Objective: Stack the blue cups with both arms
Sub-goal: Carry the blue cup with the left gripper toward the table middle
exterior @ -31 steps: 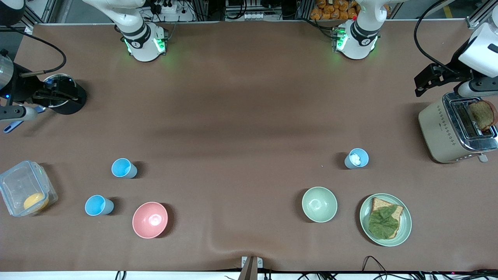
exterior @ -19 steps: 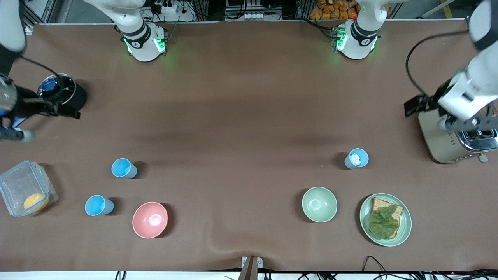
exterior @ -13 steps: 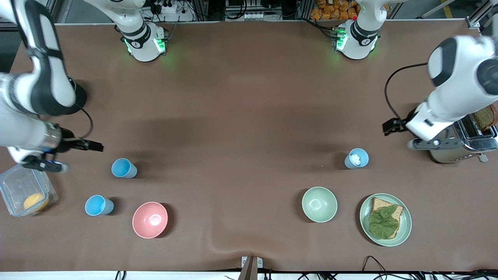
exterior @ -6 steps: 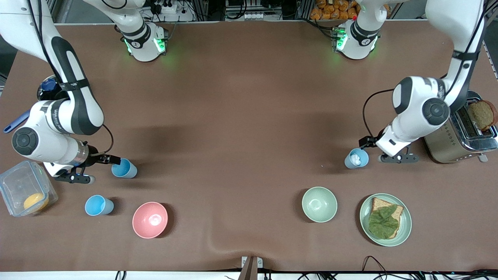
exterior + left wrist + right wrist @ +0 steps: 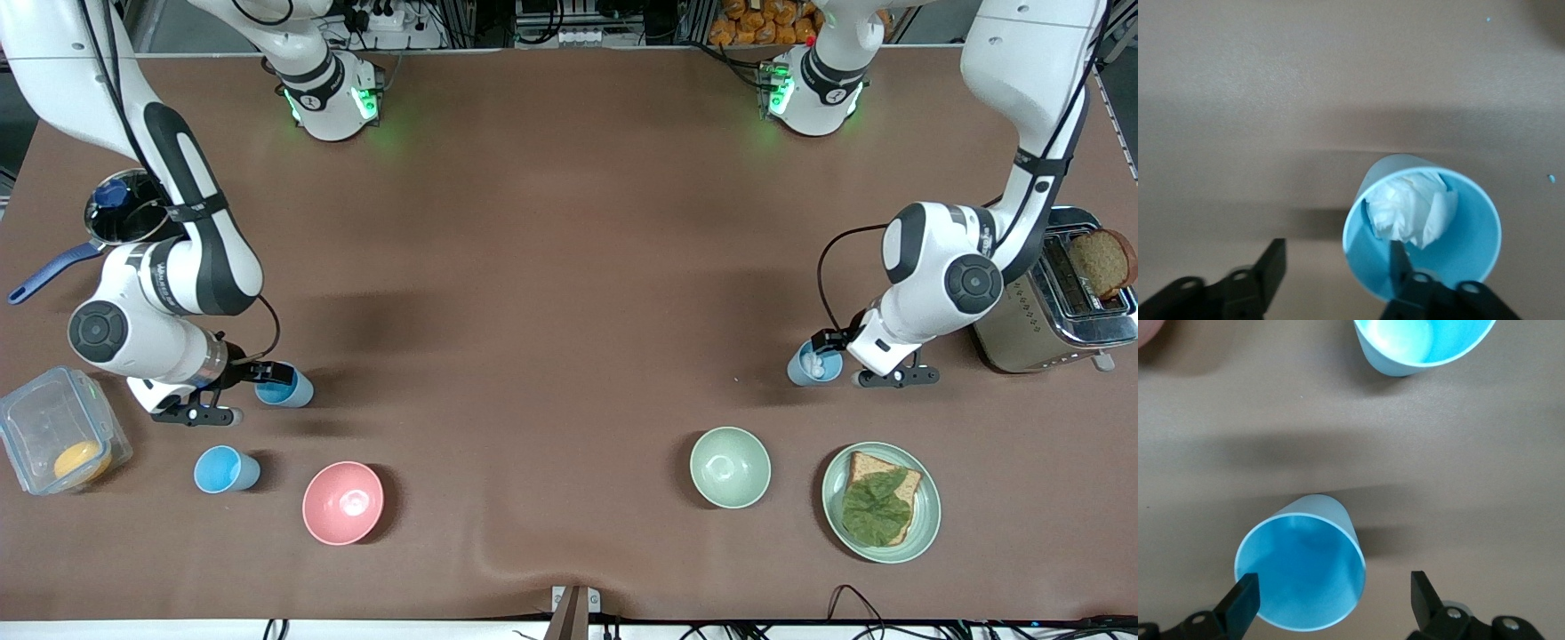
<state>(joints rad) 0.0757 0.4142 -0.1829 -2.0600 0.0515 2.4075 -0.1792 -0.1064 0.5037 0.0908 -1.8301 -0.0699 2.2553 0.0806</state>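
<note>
Three blue cups stand upright. One cup [image 5: 299,392] at the right arm's end sits between the open fingers of my right gripper [image 5: 263,377]; in the right wrist view this cup [image 5: 1300,571] is close to one finger [image 5: 1243,597], untouched. A second cup [image 5: 224,469] stands nearer the camera and also shows in the right wrist view [image 5: 1423,341]. The paler cup [image 5: 805,367] holds crumpled white paper [image 5: 1413,209]. My left gripper [image 5: 831,348] is open over it, one finger [image 5: 1398,257] inside the cup's rim [image 5: 1358,267], the other outside.
A pink bowl [image 5: 342,502] and a clear box [image 5: 53,431] lie near the right arm's cups. A pale-green bowl [image 5: 730,467] and a plate [image 5: 929,507] with bread and lettuce lie nearer the camera than the paler cup. A toaster [image 5: 1022,333] stands beside the left arm. A black pot [image 5: 124,218] stands farther back.
Both arms swung in from the table's ends and came down. The right gripper reached its cup, the left gripper reached the paler cup. No cup has moved.
</note>
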